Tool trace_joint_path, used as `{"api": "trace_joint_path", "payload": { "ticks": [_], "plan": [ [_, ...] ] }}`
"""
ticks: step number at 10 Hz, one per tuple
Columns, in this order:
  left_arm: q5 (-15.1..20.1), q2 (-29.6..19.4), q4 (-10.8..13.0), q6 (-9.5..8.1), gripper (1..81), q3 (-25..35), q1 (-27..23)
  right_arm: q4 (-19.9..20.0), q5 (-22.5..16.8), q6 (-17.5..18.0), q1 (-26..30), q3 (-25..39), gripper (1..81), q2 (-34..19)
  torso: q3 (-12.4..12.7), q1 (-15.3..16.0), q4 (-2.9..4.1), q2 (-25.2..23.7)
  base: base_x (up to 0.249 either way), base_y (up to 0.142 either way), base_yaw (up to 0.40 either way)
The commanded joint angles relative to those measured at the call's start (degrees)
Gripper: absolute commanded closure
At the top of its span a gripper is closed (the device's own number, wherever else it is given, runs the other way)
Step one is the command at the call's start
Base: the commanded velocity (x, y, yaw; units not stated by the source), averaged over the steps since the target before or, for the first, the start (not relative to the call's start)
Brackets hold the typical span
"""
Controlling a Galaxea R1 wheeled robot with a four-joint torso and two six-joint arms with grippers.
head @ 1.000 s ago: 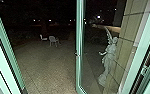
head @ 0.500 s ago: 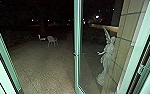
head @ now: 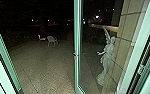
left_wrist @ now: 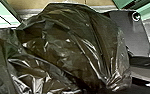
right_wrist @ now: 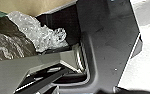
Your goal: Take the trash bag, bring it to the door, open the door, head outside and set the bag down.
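The glass door (head: 76, 55), in a pale green frame, stands open onto the dark yard in the head view. The black trash bag (left_wrist: 66, 47) lies large and crumpled across the left wrist view, its folds drawn together where my left gripper (left_wrist: 108, 85) is shut on it. In the right wrist view the dark bag (right_wrist: 9, 45) shows at the side, beside crinkled clear plastic (right_wrist: 37, 31). How my right gripper stands cannot be made out.
Green door framing (head: 4, 53) edges the opening on the left, with more framing (head: 138, 50) on the right. A pale winged statue (head: 107, 58) stands by the stone wall (head: 126, 32). Light chairs (head: 51, 40) are farther out on the paving (head: 46, 67).
The head view has shifted slightly since the earliest picture, so the camera has moved a little. Over the last half second it looks still, with the door unchanged.
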Motion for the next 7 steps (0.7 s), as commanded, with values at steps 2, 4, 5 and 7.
{"api": "trace_joint_path", "payload": {
  "ticks": [2, 4, 5, 7],
  "plan": [
    [3.1, -0.4, 0.3, 0.21, 81.1, -0.2, -3.2, -0.4, -2.3, -0.1, 2.8, 0.5, 1.0, 0.0, 0.0, 0.0, 0.02, 0.0, 0.074, 0.0, 0.0],
    [3.1, -0.4, 0.3, 0.21, 81.1, -0.2, -3.2, -0.5, -2.3, -0.1, 2.7, 0.5, 1.0, 0.1, 0.0, 0.0, 0.02, 0.0, 0.075, 0.0, 0.0],
    [3.1, -0.4, 0.3, 0.21, 81.1, -0.2, -3.2, -0.5, -2.3, -0.1, 2.8, 0.5, 1.0, 0.1, 0.0, 0.0, 0.02, 0.0, 0.075, 0.0, 0.0],
    [3.1, -0.5, 0.3, 0.21, 81.1, -0.2, -3.2, -0.5, -2.3, -0.1, 2.8, 0.5, 1.0, 0.1, 0.0, -0.1, 0.0, 0.0, 0.076, 0.0, 0.0]
  ]
}}
